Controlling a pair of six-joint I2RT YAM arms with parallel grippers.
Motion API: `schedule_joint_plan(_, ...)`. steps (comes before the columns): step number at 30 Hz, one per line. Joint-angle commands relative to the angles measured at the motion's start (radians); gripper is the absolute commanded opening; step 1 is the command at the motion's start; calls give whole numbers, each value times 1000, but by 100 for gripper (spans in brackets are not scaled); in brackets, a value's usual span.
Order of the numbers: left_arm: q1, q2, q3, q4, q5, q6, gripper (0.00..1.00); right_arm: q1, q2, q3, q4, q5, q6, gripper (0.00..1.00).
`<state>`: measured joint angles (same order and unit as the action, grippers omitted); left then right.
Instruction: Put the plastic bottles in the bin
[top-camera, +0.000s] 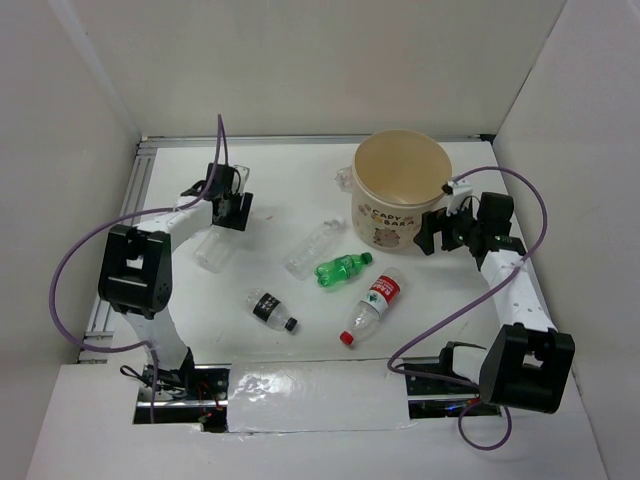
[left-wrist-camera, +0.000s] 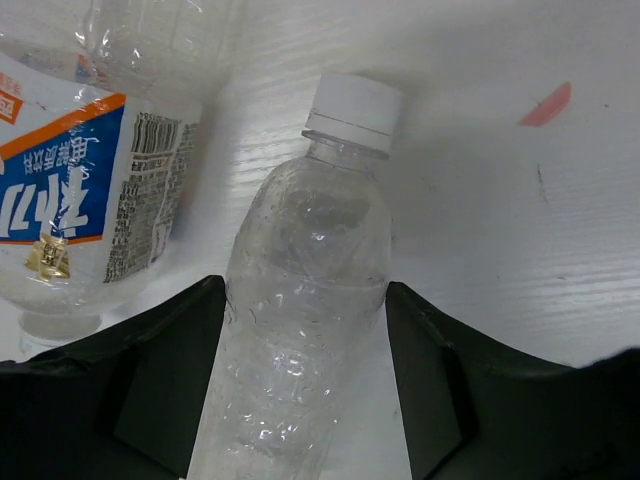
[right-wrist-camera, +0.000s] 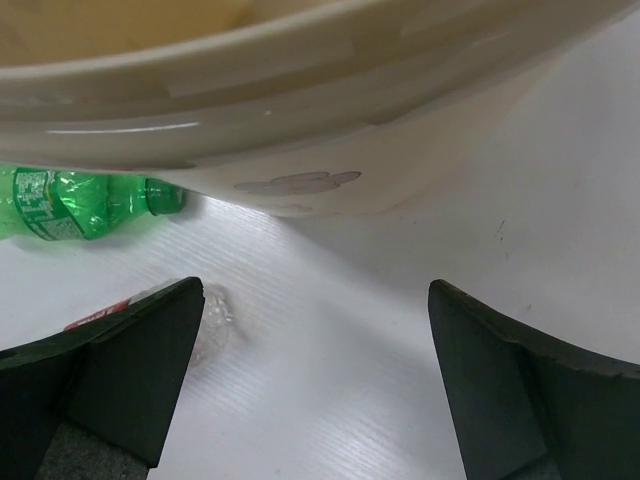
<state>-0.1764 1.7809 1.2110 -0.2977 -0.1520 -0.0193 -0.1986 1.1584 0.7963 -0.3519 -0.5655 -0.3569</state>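
My left gripper (top-camera: 233, 197) (left-wrist-camera: 305, 290) is at the far left of the table, its jaws closing around a clear white-capped bottle (left-wrist-camera: 310, 250). A clear bottle with a blue and orange label (top-camera: 212, 250) (left-wrist-camera: 80, 190) lies right beside it. Another clear bottle (top-camera: 311, 248), the green bottle (top-camera: 343, 268) (right-wrist-camera: 60, 205), the red-labelled bottle (top-camera: 372, 305) and the black-labelled bottle (top-camera: 270, 308) lie mid-table. The beige bin (top-camera: 400, 190) (right-wrist-camera: 300, 120) stands at the back right. My right gripper (top-camera: 445, 232) (right-wrist-camera: 315, 330) is open and empty, raised beside the bin's right side.
White walls enclose the table on three sides. A metal rail (top-camera: 135, 190) runs along the left edge. Purple cables loop off both arms. A red mark (left-wrist-camera: 545, 105) is on the table beyond the white-capped bottle.
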Motion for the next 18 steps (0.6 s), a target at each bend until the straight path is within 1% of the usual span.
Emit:
schedule_joint_plan(1,-17,40,-7,-17,-4,10,75,-5,11,4,14,-25,-1,100)
schedule_joint_plan(2,-17,49,-7,-17,-4,-1,75,-5,11,14,14,-25,-1,100)
schedule_joint_plan(3,-17,49,-7,-17,-4,-1,68,-5,20,14,14,-25,-1,100)
schedule_joint_plan(5,-17,61,2,-26,18,-11,61,-5,20,14,24,-36,-1,100)
schedule_joint_plan(6,-34,61,2,-26,19,-11,55,-5,20,14,24,-36,-1,100)
schedule_joint_plan(8,-77,51,11,-35,31,-11,50,-5,20,4,24,-45,-1,100)
schedule_joint_plan(10,-119,32,12,-35,42,-11,48,-5,20,-6,13,-57,-14,100)
schedule_joint_plan(12,-175,11,12,-35,55,-11,42,-5,11,-6,-8,-68,-31,100)
schedule_joint_plan(13,-190,0,12,-47,55,-21,36,-5,11,-15,-9,-77,-43,100)
schedule_joint_plan(14,-214,0,27,-57,80,-21,18,-5,11,-16,-21,-77,-43,100)
schedule_joint_plan(15,-238,-17,48,-67,91,-59,1,-5,-2,-16,-48,-88,-78,100)
schedule_joint_plan(16,-238,-29,62,-67,91,-59,1,-5,-2,-16,-48,-88,-79,100)
schedule_joint_plan(18,-282,-64,96,-96,79,-83,0,-15,-16,-16,-79,-109,-111,100)
